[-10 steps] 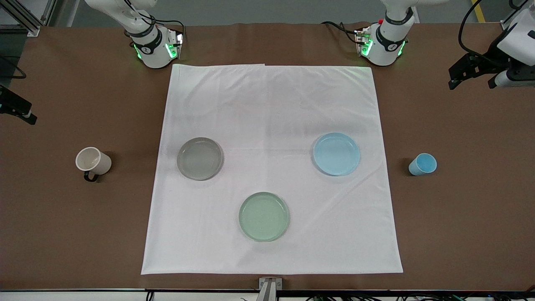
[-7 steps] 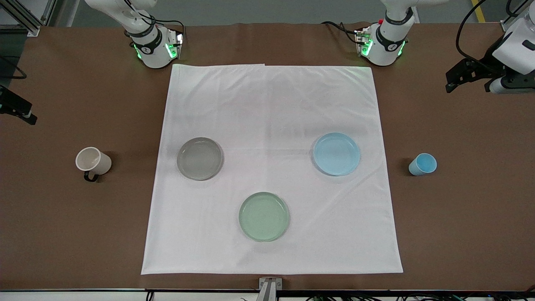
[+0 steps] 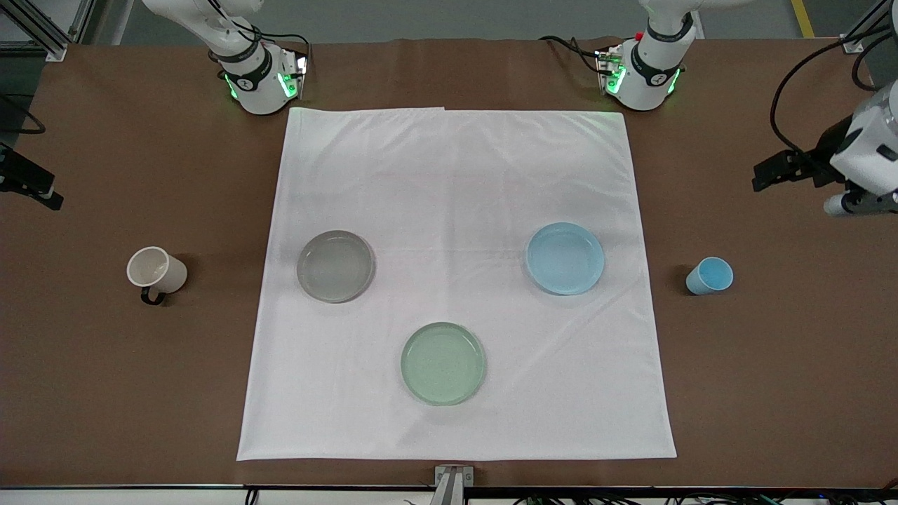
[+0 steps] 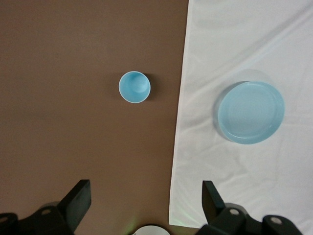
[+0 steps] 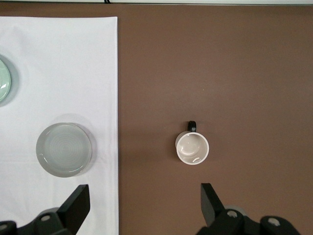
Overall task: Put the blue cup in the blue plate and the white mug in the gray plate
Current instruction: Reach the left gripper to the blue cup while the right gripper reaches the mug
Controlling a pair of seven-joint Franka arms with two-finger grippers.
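The blue cup (image 3: 709,275) stands upright on the bare brown table at the left arm's end, beside the cloth; it also shows in the left wrist view (image 4: 134,87). The blue plate (image 3: 565,258) lies empty on the white cloth (image 3: 456,175). The white mug (image 3: 156,271) stands at the right arm's end, its black handle toward the front camera. The gray plate (image 3: 335,266) is empty. My left gripper (image 4: 145,198) is open and empty, high over the brown table near the cup. My right gripper (image 5: 144,203) is open and empty, high over the table near the mug (image 5: 192,148).
A pale green plate (image 3: 443,363) lies empty on the cloth, nearer to the front camera than the other two plates. The arms' bases (image 3: 256,77) stand along the table's edge farthest from the front camera. Brown table surrounds the cloth.
My left arm's hand has moved over the brown table toward the blue cup. The right arm, the cups and the plates have not moved.
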